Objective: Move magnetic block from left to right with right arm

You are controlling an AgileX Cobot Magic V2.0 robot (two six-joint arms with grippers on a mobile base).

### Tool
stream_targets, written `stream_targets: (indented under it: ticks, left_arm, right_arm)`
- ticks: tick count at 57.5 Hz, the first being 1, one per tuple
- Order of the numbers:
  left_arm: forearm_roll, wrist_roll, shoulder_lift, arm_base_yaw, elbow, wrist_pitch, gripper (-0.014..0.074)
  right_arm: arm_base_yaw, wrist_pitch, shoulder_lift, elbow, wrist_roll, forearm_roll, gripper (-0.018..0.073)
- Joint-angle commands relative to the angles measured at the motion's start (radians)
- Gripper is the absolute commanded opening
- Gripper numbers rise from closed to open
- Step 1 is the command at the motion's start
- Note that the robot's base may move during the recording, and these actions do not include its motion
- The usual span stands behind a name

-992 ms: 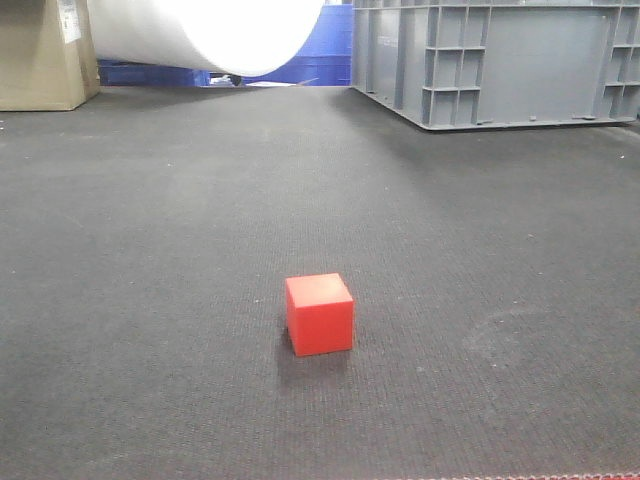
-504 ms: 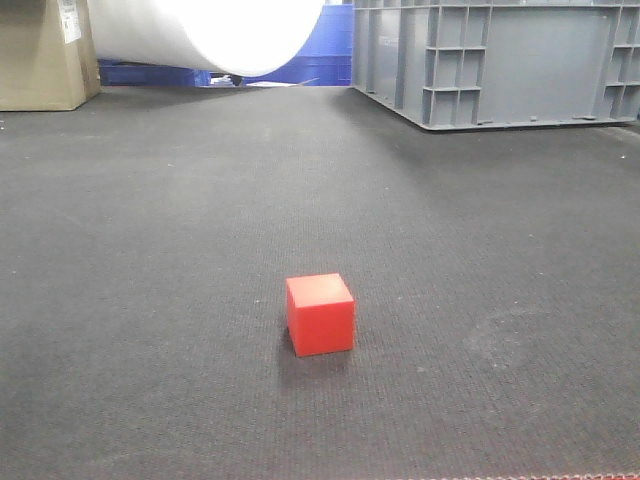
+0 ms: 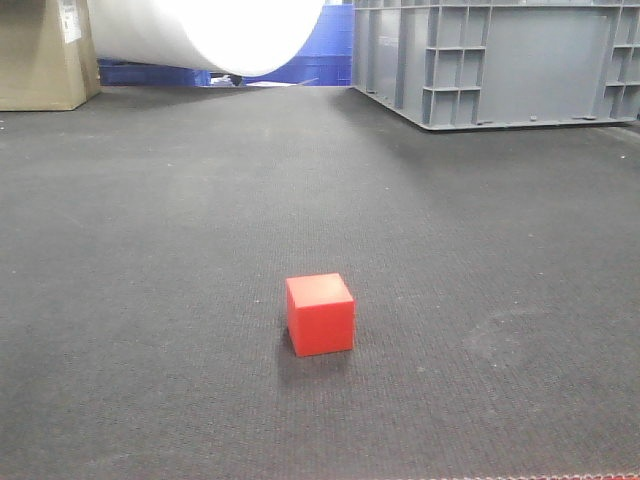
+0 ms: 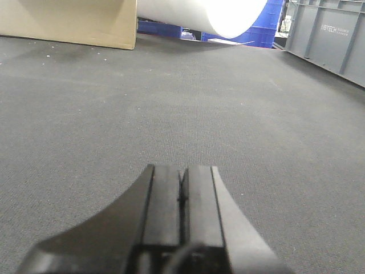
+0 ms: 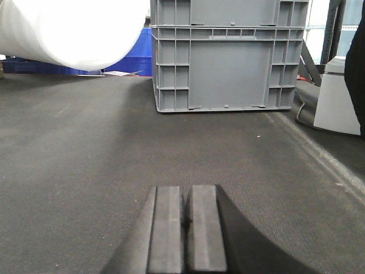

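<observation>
The magnetic block [image 3: 320, 314], a plain bright-red cube, rests alone on the dark grey mat [image 3: 150, 250] in the front view, midway across and some way back from the front edge. Neither arm shows in that view. In the left wrist view my left gripper [image 4: 182, 169] hovers well above bare mat with its jaws pressed together and nothing between them. My right gripper [image 5: 185, 188] in the right wrist view is likewise shut and empty, pointing toward the grey crate. The block appears in neither wrist view.
A large grey plastic crate [image 3: 500, 60] stands at the back right, seen also as the grey crate [image 5: 228, 57]. A white roll [image 3: 210, 30] and blue bins [image 3: 320, 50] lie at the back centre. A cardboard box [image 3: 40, 55] stands back left.
</observation>
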Motion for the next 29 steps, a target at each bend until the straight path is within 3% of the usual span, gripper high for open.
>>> stream_targets:
  ticks: [1, 29]
  left_arm:
    - [-0.007, -0.002, -0.006, 0.000, 0.008, -0.085, -0.0117]
    - [-0.007, -0.002, -0.006, 0.000, 0.008, -0.085, -0.0117]
  right_arm:
    - [-0.003, -0.082, -0.022, 0.000, 0.000, 0.005, 0.0056]
    - [-0.003, -0.082, -0.022, 0.000, 0.000, 0.005, 0.0056]
